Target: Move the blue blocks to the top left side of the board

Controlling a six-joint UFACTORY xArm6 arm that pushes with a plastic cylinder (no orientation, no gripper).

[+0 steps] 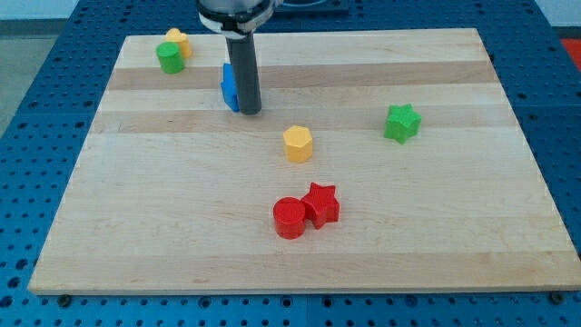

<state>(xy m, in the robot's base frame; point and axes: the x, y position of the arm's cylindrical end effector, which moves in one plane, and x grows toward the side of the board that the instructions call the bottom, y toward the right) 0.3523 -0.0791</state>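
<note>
- Camera view: my tip is resting on the board in the upper middle, with the rod rising straight toward the view's top edge; it has no jaws, so there is nothing to open or close, and it is holding nothing, only pressing sideways.
- The blue blocks are showing as a sliver of blue just on the view's left of the rod, touching it or nearly so; the rod is hiding most of them, so I cannot tell their shapes or whether both are there.
- The relation that matters: the blue is lying to the view's left of my tip, and the goal corner is lying farther left and slightly up, so the tip is sitting on the correct side for a leftward push.
- The green block and the yellow block are sitting together in that top left corner, well apart from the blue.
- The yellow hexagonal block is lying below and to the right of the tip, clear of it.
- The red cylinder and red star are touching each other lower down; the green star is sitting far to the view's right.
</note>
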